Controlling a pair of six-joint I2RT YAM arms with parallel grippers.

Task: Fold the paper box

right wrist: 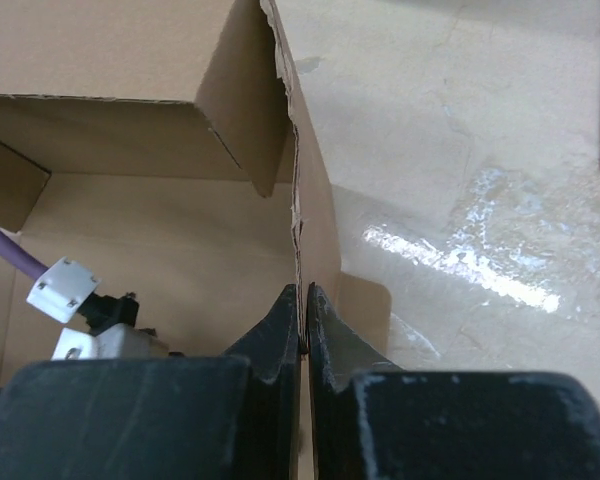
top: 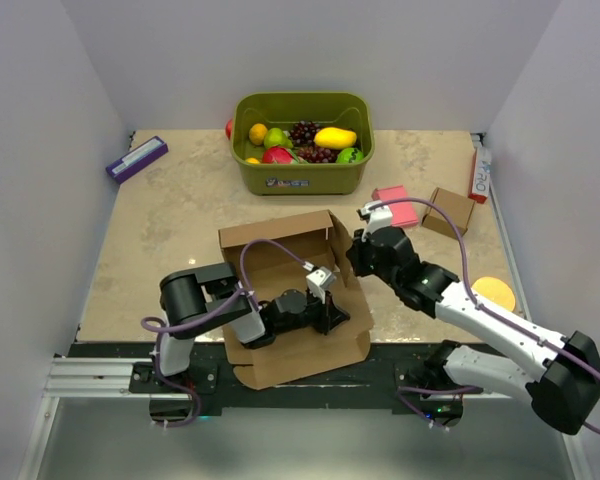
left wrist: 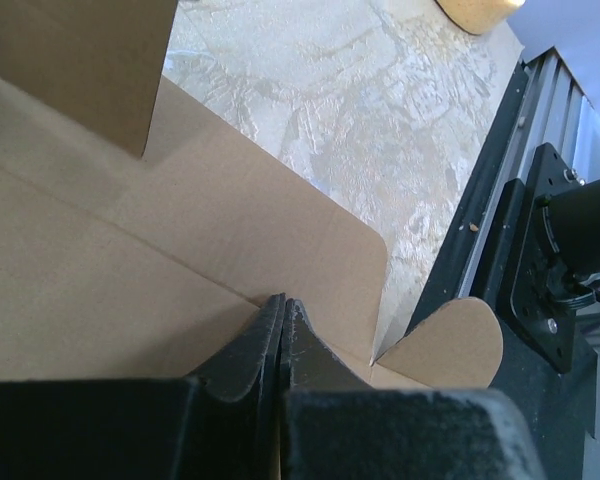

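The paper box (top: pixel 290 355) is a large brown cardboard mailer lying open in the middle of the table, with its back and right walls raised. My left gripper (top: pixel 337 322) reaches across the inside of the box. In the left wrist view it (left wrist: pixel 282 300) is shut, with its tips against a flat panel (left wrist: pixel 180 220) near a crease and a rounded flap (left wrist: pixel 450 345) beside them. My right gripper (top: pixel 356 258) is at the box's right wall. In the right wrist view it (right wrist: pixel 305 290) is shut on that wall's top edge (right wrist: pixel 298 200).
A green basket (top: pixel 302 178) of fruit stands at the back. A pink block (top: pixel 397 207) and a small brown box (top: pixel 448 211) lie at the right, with a yellow disc (top: pixel 494 293) nearer. A purple item (top: pixel 137 158) lies at the back left. White walls enclose the table.
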